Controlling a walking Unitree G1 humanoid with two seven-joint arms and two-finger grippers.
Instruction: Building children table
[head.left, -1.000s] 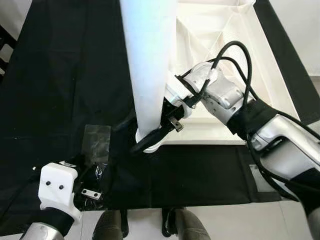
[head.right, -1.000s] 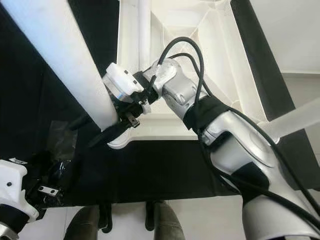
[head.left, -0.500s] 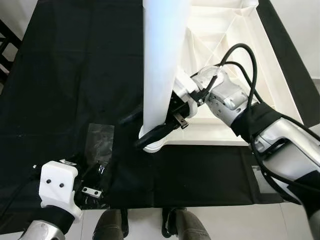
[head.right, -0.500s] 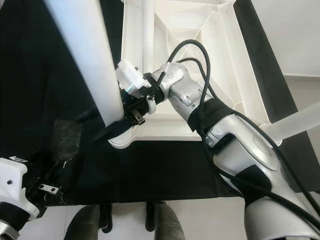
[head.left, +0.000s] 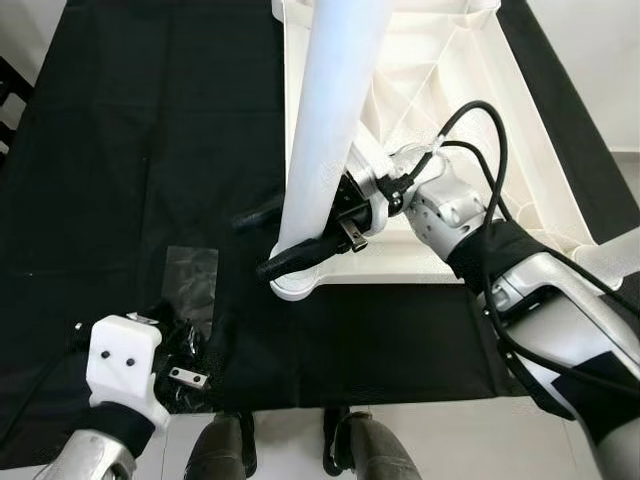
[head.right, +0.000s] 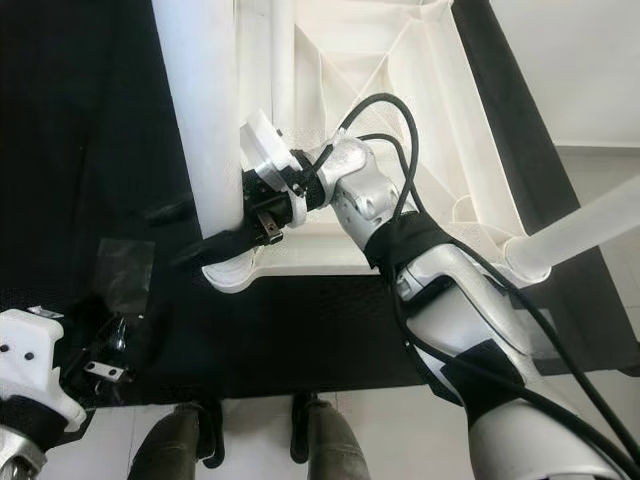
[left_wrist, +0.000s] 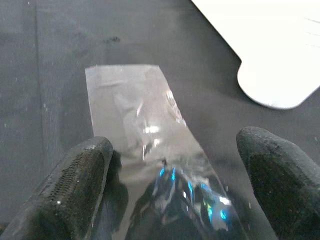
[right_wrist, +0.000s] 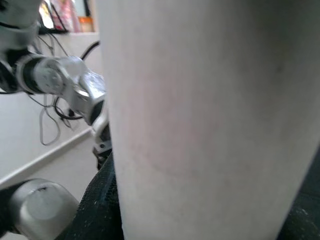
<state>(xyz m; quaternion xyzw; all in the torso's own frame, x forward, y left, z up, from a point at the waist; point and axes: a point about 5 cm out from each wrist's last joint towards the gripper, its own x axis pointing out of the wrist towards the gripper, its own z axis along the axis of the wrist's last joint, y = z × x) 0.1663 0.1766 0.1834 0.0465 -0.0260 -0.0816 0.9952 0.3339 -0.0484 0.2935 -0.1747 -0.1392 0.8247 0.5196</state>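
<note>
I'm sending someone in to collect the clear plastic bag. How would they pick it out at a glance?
Start from the black cloth, then the white upturned tabletop on it. Near the cloth's front edge, off the tabletop's rounded corner, lies the bag, just ahead of the left gripper. It is the one flat, see-through, glinting thing there, its near end holding small dark parts.

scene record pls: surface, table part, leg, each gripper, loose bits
surface: black cloth
table part: white tabletop, upside down, ribs up
leg: white table leg upright at the tabletop's near left corner
right gripper: right gripper, fingers around the leg's base
left gripper: left gripper open, low over a clear plastic bag
loose bits: second leg standing at the near right corner
</note>
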